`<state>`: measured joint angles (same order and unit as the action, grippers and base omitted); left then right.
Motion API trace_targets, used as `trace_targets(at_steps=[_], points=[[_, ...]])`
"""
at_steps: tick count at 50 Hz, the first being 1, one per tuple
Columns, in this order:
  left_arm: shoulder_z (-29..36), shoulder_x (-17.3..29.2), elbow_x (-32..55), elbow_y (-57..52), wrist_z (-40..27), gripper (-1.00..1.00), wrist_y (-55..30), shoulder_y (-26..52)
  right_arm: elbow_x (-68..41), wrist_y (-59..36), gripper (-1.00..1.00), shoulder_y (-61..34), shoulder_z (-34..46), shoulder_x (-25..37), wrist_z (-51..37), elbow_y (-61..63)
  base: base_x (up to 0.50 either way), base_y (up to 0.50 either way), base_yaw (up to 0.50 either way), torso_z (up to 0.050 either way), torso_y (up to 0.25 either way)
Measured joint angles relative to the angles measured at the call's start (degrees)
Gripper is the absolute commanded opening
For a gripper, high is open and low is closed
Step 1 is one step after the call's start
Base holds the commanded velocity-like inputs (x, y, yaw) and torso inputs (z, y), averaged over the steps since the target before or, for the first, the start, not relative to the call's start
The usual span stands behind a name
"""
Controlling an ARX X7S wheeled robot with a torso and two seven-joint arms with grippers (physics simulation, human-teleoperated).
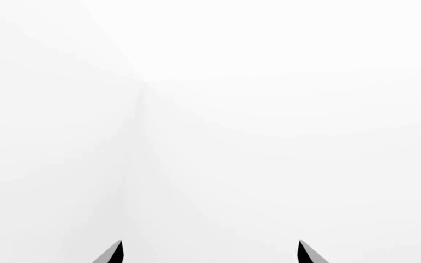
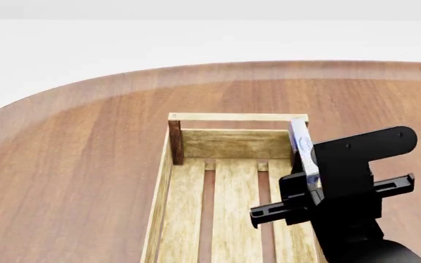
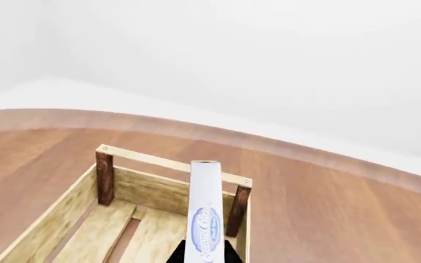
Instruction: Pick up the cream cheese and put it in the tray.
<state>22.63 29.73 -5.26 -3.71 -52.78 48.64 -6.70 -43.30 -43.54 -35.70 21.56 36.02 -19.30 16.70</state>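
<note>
The cream cheese (image 3: pixel 204 213), a flat white box with a blue oval logo, stands on edge between the fingers of my right gripper (image 3: pixel 204 253), which is shut on it. In the head view the cream cheese (image 2: pixel 302 150) hangs above the right far corner of the tray (image 2: pixel 232 143), a light wooden slatted crate with dark corner posts, and the black right gripper (image 2: pixel 311 183) is over the tray's right side. The tray's far end (image 3: pixel 152 192) lies below the box in the right wrist view. My left gripper (image 1: pixel 210 253) is open, facing blank white background, with nothing between its tips.
The tray rests on a wide rounded wooden table (image 2: pixel 72 164) whose far edge (image 2: pixel 195 68) curves across the back. White floor and wall lie beyond. The tray's slatted bottom (image 2: pixel 232 208) shows bare wood.
</note>
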Motion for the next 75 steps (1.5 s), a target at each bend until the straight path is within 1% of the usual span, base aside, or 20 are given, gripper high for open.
trace_targets(at_steps=[20,26,36,49,75], points=[[-0.1,0.1,-0.1,-0.3,-0.2,1.0,-0.1,-0.2,-7.2,-1.5,-1.0,-1.4,-1.5,-1.8,4.8,-1.6,0.0,0.0,0.0,0.0,0.001],[-0.1,0.2,-0.1,-0.4,-0.2,1.0,-0.2,-0.3,-10.0,-4.0,-1.0,-3.6,-1.9,-2.6,5.2,-3.7,0.0,0.0,0.0,0.0,0.002],[0.1,0.2,0.0,-0.3,-0.1,1.0,-0.3,-0.2,-13.0,-10.1,-1.0,-9.2,-1.8,-4.2,3.3,-8.9,0.0,0.0,0.0,0.001,0.0],[0.3,0.2,0.2,-0.2,0.1,1.0,-0.4,0.1,-12.9,-14.5,-1.0,-15.5,0.0,-6.7,1.8,-15.3,0.0,0.0,0.0,0.0,0.001],[0.4,0.3,0.5,-0.2,0.1,1.0,-0.4,0.0,-10.5,-18.0,-1.0,-26.4,3.3,-13.9,1.4,-31.8,0.0,0.0,0.0,0.0,0.001]])
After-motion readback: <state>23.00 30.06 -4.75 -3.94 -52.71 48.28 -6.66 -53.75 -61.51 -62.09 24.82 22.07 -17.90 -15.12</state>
